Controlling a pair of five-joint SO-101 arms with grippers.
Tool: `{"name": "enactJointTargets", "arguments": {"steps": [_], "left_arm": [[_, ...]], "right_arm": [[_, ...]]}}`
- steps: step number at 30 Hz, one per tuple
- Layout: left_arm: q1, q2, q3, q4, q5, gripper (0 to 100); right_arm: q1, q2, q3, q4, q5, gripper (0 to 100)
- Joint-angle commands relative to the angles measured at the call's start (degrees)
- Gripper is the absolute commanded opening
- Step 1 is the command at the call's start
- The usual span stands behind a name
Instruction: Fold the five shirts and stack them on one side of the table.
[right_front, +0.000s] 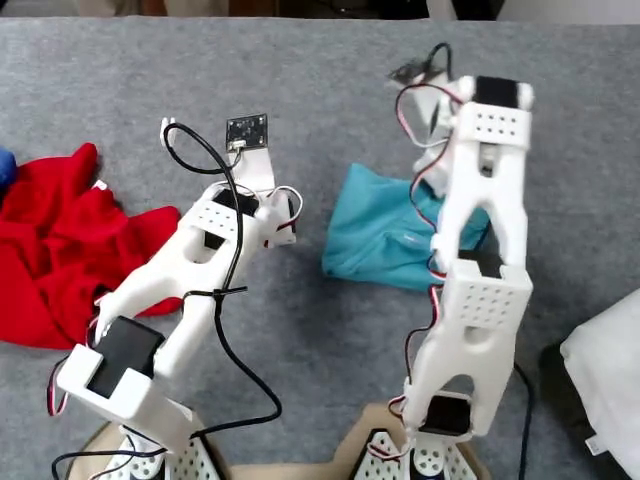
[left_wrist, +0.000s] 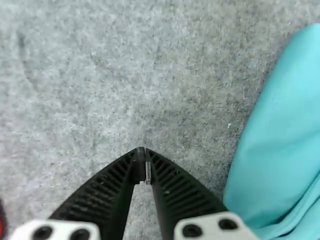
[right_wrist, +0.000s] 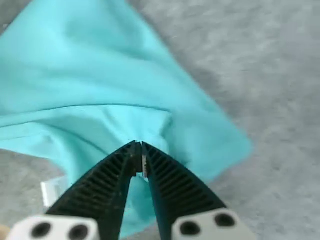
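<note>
- High view: you are looking at a job that is barely getting started.
  - The red shirt (right_front: 50, 250) is lying crumpled at the left side of the tabletop (right_front: 320, 60), with the left arm (right_front: 190, 260) crossing over its edge.
  - The teal shirt (right_front: 385, 235) is sitting in a loose bundle near the middle, and the right arm (right_front: 485, 210) is stretched above it.
  - No tidy stack is showing on either side, so I am judging that all the folding and stacking is waiting to be done.
  - A white cloth (right_front: 610, 370) is being cut off at the right edge and a blue scrap (right_front: 4, 165) at the left edge. You are not going to be able to tell whether either is a shirt, so the count of five is staying unconfirmed.
- Left wrist view: your left gripper (left_wrist: 141, 170) is sitting clenched, its tips meeting with nothing between them. It is hanging over bare tabletop, with the teal shirt lying just beside it.
- Right wrist view: your right gripper (right_wrist: 139, 152) is clenched too, right over the teal shirt.
  - The fabric is lying below the tips, so I am reading it as empty and hovering above the shirt.
  - The tips are hiding the fabric right behind them, so you are working from a judgement there.
  - A pale tab (right_wrist: 50, 190) near the shirt's edge is proving too blurred to identify.
</note>
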Motion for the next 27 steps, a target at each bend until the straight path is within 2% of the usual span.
{"name": "enactJointTargets", "arguments": {"steps": [1, 8, 14, 21, 27], "left_arm": [[-0.5, -0.2, -1.1, -0.6, -0.5, 2], [-0.5, -0.2, -1.1, -0.6, -0.5, 2], [-0.6, -0.2, -1.1, -0.6, -0.5, 2], [-0.6, -0.2, -1.1, -0.6, -0.5, 2], [-0.5, -0.2, -1.1, -0.6, -0.5, 2]], "right_arm": [[-1.6, -1.5, 2.2, 1.7, -0.4, 0.5], [-1.7, -10.2, 15.3, 1.1, 0.0, 0.5], [0.7, -19.4, 34.0, -7.9, 0.0, 0.5], [7.5, -26.2, 52.0, -17.1, 3.8, 0.5], [14.0, -26.9, 53.6, -20.1, 8.1, 0.5]]}}
